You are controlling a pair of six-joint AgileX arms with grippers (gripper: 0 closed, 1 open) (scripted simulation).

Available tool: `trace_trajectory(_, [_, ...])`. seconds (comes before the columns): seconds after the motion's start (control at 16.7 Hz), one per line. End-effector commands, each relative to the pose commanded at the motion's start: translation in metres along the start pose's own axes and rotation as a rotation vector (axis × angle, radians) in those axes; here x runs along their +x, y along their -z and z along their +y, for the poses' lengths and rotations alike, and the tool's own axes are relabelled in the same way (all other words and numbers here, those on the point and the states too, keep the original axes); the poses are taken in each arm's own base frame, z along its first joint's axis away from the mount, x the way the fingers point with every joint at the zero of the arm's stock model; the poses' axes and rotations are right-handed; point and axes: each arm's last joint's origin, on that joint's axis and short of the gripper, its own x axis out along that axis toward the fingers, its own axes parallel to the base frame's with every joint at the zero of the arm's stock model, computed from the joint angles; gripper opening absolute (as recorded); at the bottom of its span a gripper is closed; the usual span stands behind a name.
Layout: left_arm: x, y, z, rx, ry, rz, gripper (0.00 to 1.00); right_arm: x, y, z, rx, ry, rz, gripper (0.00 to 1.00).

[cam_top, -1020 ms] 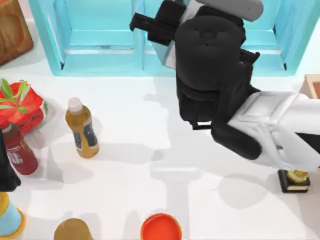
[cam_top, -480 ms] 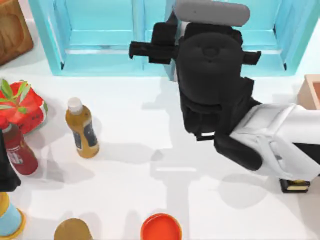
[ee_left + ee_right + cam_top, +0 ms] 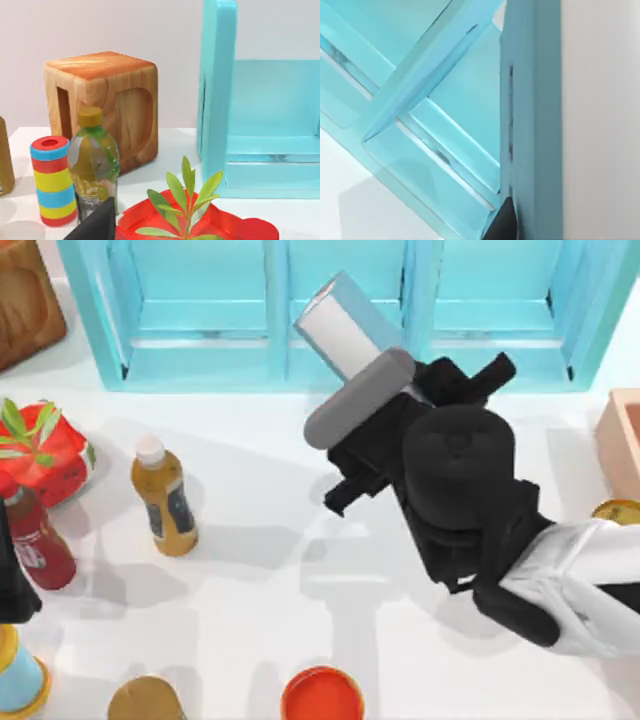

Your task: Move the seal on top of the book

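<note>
R hand (image 3: pixel 400 390) is clamped on the book (image 3: pixel 338 318), holding it tilted, up off the table (image 3: pixel 250 570), just in front of the turquoise shelf unit (image 3: pixel 200 350). L hand (image 3: pixel 95 225) is parked at the table's left edge; can't tell its grip. Next, imo: lay book flat, cover up, on bare table, slowly, clear of shelf & juice bottle (image 3: pixel 165 495), so seal gets a level top.

The wooden block (image 3: pixel 107 107) shows smooth, varnished grain. The shelf unit (image 3: pixel 200 315) looks glossy plastic — the table (image 3: pixel 260 590) matt white.

Perhaps three bottles (image 3: pixel 164 496), one book (image 3: pixel 338 323)
</note>
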Motion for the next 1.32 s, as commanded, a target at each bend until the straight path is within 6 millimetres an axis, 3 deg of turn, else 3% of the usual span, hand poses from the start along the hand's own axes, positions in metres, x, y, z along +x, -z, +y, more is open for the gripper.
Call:
trace_trajectory(0.3, [0.0,0.0,0.0,0.0,0.0,0.0,1.0,-0.016,0.047,-0.002,-0.524,-0.114,-0.032,0.0])
trace_trajectory(0.54, [0.0,0.0,0.0,0.0,0.0,0.0,1.0,-0.028,0.068,-0.008,-0.751,-0.161,-0.081,0.0])
trace_trajectory(1.32, [0.0,0.0,0.0,0.0,0.0,0.0,1.0,-0.037,0.074,-0.01,-0.809,-0.172,-0.1,0.0])
